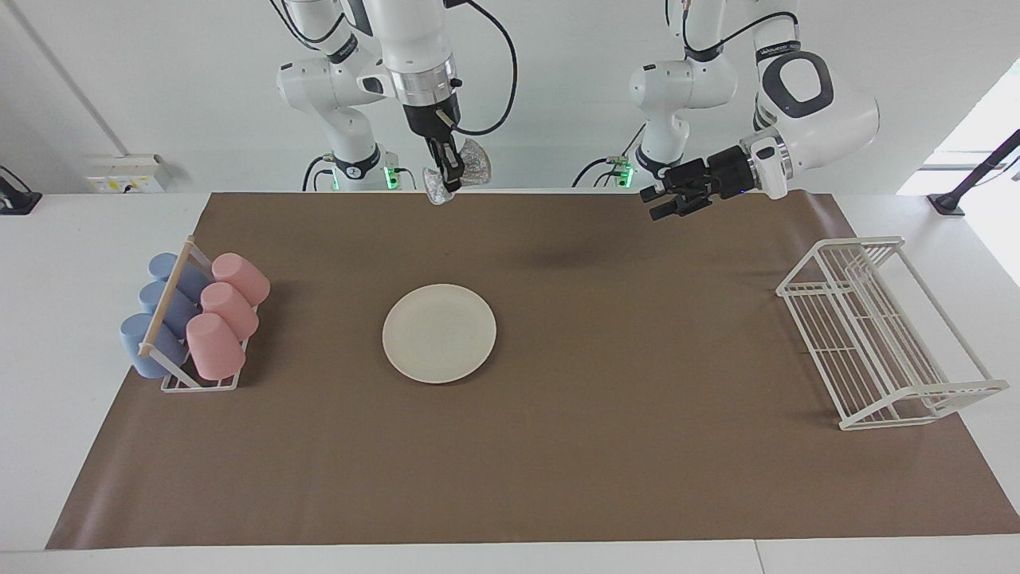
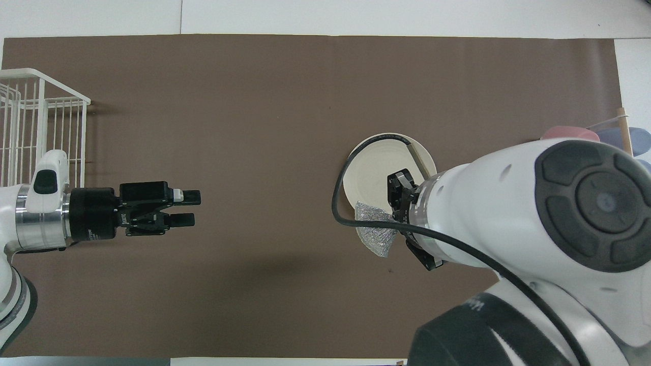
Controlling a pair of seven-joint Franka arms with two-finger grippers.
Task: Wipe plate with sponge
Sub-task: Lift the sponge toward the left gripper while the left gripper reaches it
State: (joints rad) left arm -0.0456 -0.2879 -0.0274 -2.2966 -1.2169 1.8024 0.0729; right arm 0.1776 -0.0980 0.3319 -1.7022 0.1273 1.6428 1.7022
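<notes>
one sponge (image 1: 472,169) in right pincer (image 1: 449,177), high over plate (image 1: 439,332).

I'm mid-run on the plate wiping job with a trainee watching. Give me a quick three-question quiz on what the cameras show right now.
1. True or false: the sponge is touching the plate.
2. Which gripper has the sponge: (a) the left gripper or (b) the right gripper?
3. What stands toward the left arm's end of the table?

Key
1. False: it hangs in the air, well above the brown mat.
2. (b); the left gripper is over bare mat with nothing in it.
3. The white wire rack; the rack of pink and blue cups stands at the right arm's end.
</notes>
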